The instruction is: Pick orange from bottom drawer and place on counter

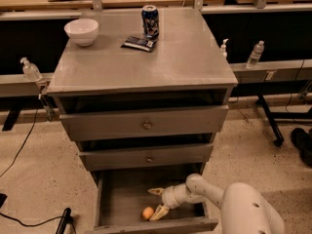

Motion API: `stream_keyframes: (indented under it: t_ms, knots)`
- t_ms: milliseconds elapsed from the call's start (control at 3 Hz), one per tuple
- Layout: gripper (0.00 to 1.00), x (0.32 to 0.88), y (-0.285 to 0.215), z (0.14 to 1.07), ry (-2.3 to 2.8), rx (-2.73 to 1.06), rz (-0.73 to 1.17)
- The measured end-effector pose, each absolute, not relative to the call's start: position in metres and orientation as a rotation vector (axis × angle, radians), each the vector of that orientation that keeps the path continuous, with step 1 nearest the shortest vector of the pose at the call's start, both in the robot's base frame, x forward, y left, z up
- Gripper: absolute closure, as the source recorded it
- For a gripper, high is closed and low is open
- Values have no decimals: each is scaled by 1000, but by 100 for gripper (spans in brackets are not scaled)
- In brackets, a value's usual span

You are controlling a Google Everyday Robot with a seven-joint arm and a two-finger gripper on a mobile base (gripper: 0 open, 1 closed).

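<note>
Gripper [157, 202] sits wide open and empty inside the bottom drawer [122, 196], lower finger [161, 211] right beside the orange [147, 213], so a nudge could roll it away.

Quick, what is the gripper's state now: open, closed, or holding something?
Gripper: open, holding nothing; it is inside the bottom drawer, just beside the orange.

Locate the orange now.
In the camera view, the orange lies on the floor of the open bottom drawer, near its front edge, just left of the gripper, whose open fingers reach toward it.
</note>
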State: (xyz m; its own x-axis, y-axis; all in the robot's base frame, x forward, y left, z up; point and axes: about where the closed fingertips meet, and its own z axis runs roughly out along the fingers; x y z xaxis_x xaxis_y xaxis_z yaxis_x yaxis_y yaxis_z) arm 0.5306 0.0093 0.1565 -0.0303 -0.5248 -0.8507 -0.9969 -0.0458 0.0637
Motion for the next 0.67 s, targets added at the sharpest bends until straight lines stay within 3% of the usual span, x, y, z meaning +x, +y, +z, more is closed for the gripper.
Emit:
stream_keyframes:
  t_ms: [333, 667]
  knots:
    - [21, 523, 16, 147, 1625, -1680, 976]
    - [36, 523, 17, 140, 1648, -1682, 960]
